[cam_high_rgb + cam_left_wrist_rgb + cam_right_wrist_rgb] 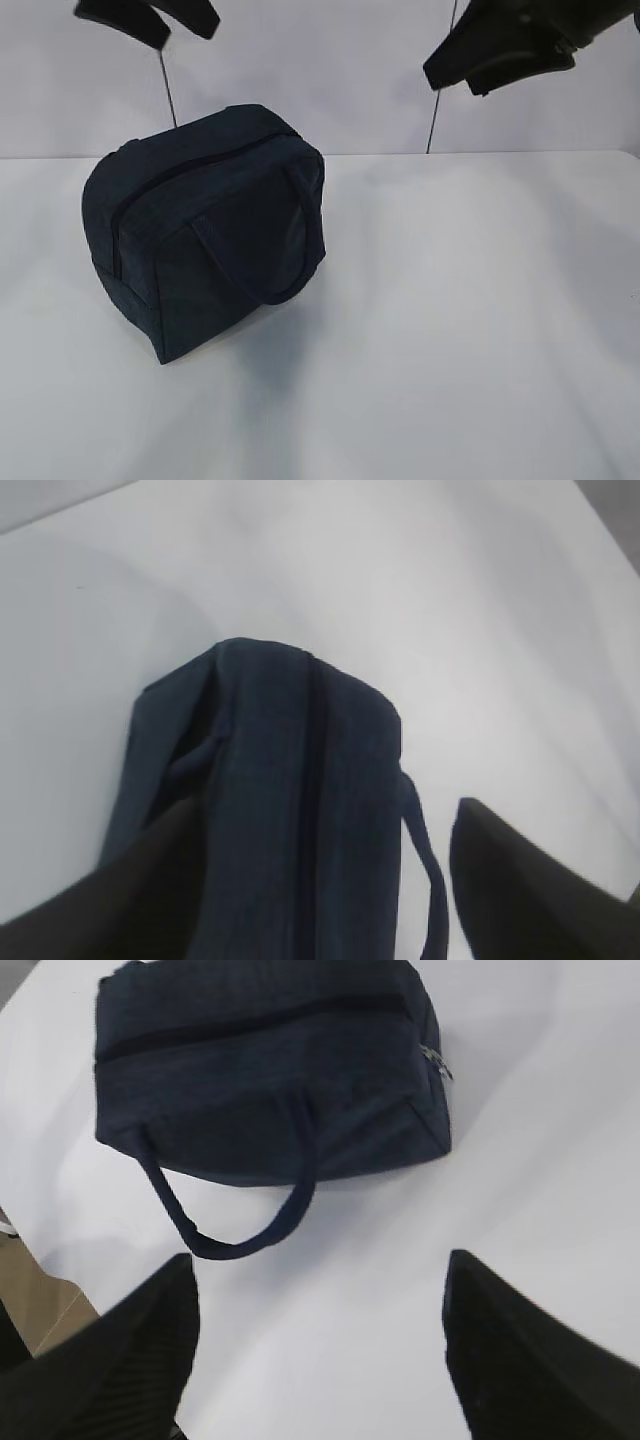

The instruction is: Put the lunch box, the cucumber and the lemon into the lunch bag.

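Standing zipped on the worktop (480,330), the lunch bag (215,235) is hovered over by the left tool (320,880), released; the right tool (320,1350) is spread empty beside it. No food is seen; packing is judged finished, withdrawal next.

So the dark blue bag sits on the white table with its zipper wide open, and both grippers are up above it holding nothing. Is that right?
Not quite. The lunch bag is zipped shut, not open: the right wrist view shows the zipper running closed along the top. The rest holds: it sits on the white table, and the left gripper and right gripper hang above it, open and empty.
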Robot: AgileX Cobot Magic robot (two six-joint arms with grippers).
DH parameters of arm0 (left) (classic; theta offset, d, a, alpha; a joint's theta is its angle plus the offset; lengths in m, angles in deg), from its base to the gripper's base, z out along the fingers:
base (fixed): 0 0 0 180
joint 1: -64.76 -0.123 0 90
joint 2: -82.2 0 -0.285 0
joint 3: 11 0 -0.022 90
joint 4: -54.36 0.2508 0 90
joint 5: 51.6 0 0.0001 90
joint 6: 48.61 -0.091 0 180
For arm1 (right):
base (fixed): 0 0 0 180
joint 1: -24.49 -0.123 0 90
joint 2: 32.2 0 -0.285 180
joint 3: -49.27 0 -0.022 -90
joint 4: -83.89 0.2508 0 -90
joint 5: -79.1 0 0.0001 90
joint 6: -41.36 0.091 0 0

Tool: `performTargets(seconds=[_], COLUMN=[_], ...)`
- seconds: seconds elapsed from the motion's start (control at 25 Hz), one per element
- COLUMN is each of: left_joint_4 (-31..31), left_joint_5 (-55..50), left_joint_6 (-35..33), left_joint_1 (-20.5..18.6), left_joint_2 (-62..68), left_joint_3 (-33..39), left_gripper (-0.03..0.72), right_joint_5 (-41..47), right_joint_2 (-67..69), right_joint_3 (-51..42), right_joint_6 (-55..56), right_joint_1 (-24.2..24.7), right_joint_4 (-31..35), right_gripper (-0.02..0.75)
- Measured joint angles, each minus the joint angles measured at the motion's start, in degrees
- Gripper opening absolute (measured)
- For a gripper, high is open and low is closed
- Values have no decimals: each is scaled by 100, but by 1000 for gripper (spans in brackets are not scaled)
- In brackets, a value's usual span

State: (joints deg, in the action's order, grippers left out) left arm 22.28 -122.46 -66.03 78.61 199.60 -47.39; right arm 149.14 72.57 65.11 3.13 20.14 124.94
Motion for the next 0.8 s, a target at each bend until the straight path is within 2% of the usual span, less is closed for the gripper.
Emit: performTargets(seconds=[0.24, 0.36, 0.6, 0.8], left_joint_4=[951, 1274, 2059, 2209], left_joint_5=[-45, -67, -91, -101], left_joint_6=[706, 827, 1019, 1116], left_joint_1=[0, 0, 0, 0], left_joint_2=[-953, -1522, -2662, -3635], left_joint_3=[38, 393, 2031, 3293], left_gripper=[550, 550, 549, 549], right_joint_5=[22, 36, 63, 82], right_joint_2=[-39, -215, -1189, -2208], right_joint_3=[0, -137, -754, -1636], right_joint_6=[1957, 2602, 2816, 2806], right_joint_1=[0, 0, 0, 0], right_joint_4=[-1560, -2267, -2547, -2785], right_gripper=[573, 573, 573, 573])
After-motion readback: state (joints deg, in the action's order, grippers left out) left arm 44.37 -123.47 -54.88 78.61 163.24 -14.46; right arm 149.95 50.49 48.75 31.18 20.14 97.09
